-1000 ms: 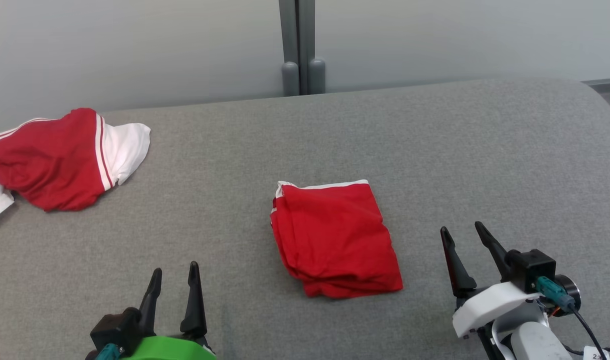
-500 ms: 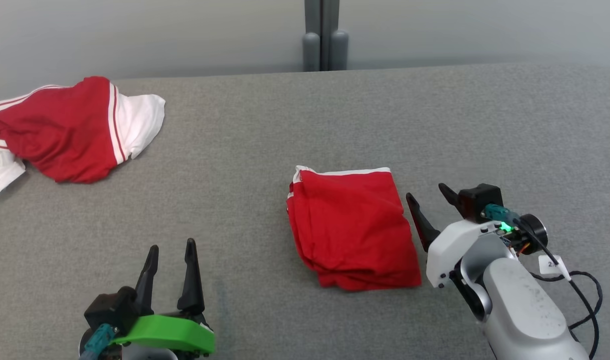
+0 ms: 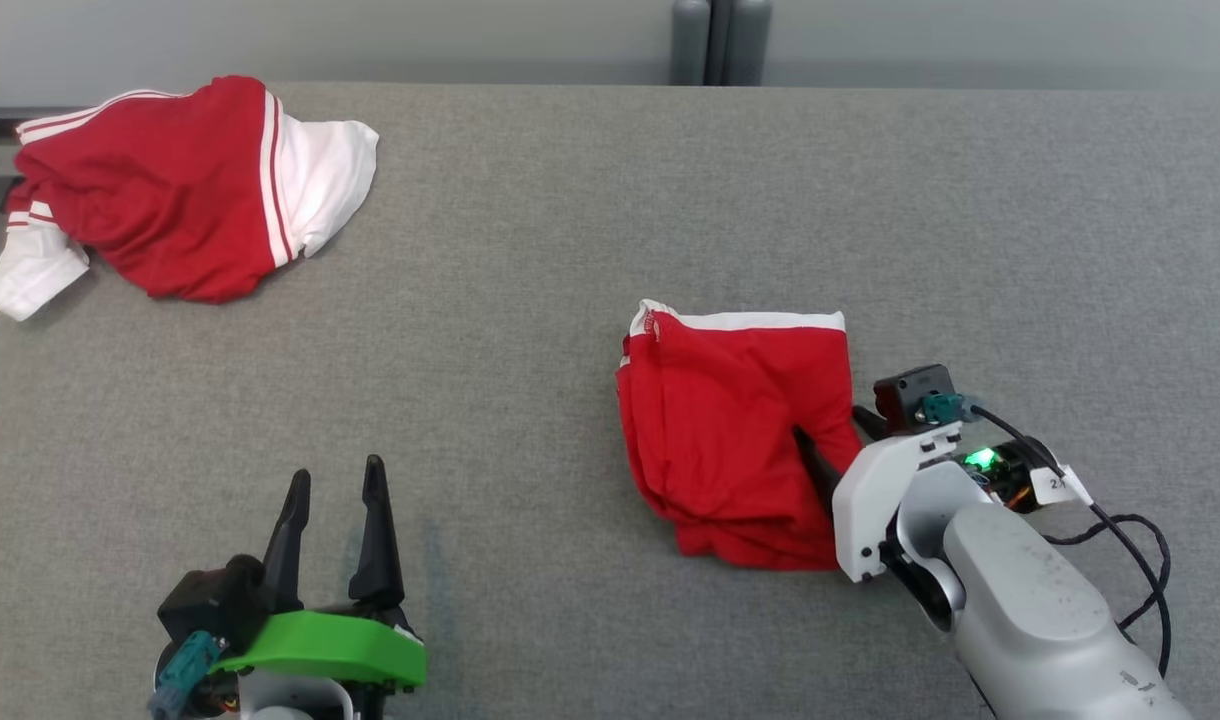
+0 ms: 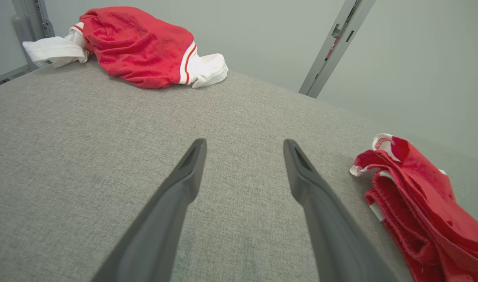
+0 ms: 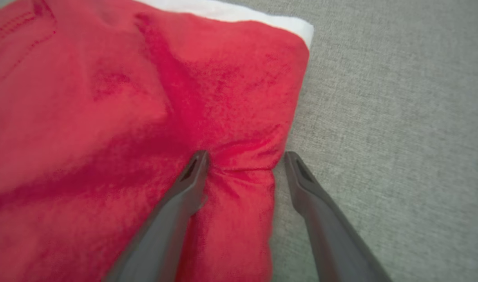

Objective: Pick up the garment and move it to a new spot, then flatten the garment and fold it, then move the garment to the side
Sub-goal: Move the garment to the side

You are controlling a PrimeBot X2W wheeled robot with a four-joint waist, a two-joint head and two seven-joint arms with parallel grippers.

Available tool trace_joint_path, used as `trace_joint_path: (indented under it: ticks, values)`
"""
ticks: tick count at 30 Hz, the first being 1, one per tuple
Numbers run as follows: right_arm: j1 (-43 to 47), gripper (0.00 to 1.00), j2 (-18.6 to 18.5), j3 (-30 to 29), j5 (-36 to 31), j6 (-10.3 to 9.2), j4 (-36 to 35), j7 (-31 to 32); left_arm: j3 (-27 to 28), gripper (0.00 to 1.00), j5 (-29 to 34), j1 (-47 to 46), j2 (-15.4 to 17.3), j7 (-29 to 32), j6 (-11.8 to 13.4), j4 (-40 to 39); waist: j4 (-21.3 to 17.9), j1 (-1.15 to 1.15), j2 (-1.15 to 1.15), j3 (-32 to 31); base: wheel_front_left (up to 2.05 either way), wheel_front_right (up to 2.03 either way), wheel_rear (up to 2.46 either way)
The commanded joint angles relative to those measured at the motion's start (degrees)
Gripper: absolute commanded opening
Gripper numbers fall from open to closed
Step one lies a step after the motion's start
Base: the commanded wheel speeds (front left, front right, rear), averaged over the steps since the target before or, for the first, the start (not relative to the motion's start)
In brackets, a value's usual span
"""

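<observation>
Right fingers wide, straddling folded red garment; left fingers wide, holding nothing.

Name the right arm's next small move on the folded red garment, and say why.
Probably close the right pincer. It stands open astride the edge of the folded red garment, one finger dimpling the cloth, the other over the grey surface beside it, so closing should pinch that edge for lifting.
</observation>
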Motion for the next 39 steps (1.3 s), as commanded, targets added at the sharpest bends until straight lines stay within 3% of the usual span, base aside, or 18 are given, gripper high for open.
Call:
trace_joint_path:
  ticks: [1,3,4,5,8,16,26,33,39]
  values:
    - [-0.1,1.00,0.0,1.6,0.7,0.00,1.3,1.1,0.1,1.00,-0.5,-1.1,0.2,0.0,0.4,-0.3,0.3,0.00,0.00,0.5,0.00,0.00,0.00]
    - [-0.6,1.00,0.2,3.3,1.8,0.02,2.5,1.9,0.2,1.00,-0.5,-1.2,0.2,0.0,0.5,-0.3,0.2,0.00,0.00,0.8,0.00,0.00,0.00]
    - [-0.9,0.68,0.3,4.0,2.2,0.02,3.0,2.2,0.2,1.00,-0.6,-1.3,0.2,0.0,0.5,-0.4,0.2,0.00,0.00,0.9,0.00,0.00,0.00]
    - [-1.2,0.45,0.3,4.4,2.6,0.02,3.4,2.2,0.2,1.00,-0.6,-1.4,0.2,0.0,0.6,-0.5,0.1,0.00,0.00,1.0,0.00,0.00,0.00]
    - [-2.6,0.00,0.1,5.5,3.1,0.02,4.2,1.4,0.0,1.00,-0.2,-1.5,0.2,0.0,0.5,-0.7,-0.4,0.00,0.00,1.4,0.00,0.00,0.00]
    - [-7.4,0.00,-2.4,4.1,2.2,-0.06,4.6,-2.8,0.0,1.00,1.9,-3.1,0.2,0.0,-0.3,-1.7,-4.7,0.00,0.00,3.0,0.00,0.00,0.00]
    - [-12.0,0.00,-7.7,-1.5,0.3,-0.05,3.3,-5.1,0.6,1.00,6.0,-7.5,0.4,0.0,-1.9,-3.1,-17.0,0.00,0.00,9.1,0.00,0.00,0.00]
    - [-13.7,0.00,-8.4,-6.5,-0.2,-0.04,2.2,-7.3,-1.2,1.00,8.4,-10.4,2.4,0.0,-2.8,-2.8,-25.7,0.00,0.00,14.6,0.00,0.00,0.00]
    - [-14.0,0.00,-8.1,-10.2,-0.8,-0.04,2.5,-9.0,-3.5,1.00,10.1,-12.8,4.0,0.9,-3.1,-2.6,-29.4,0.00,0.00,17.2,0.00,0.00,0.00]
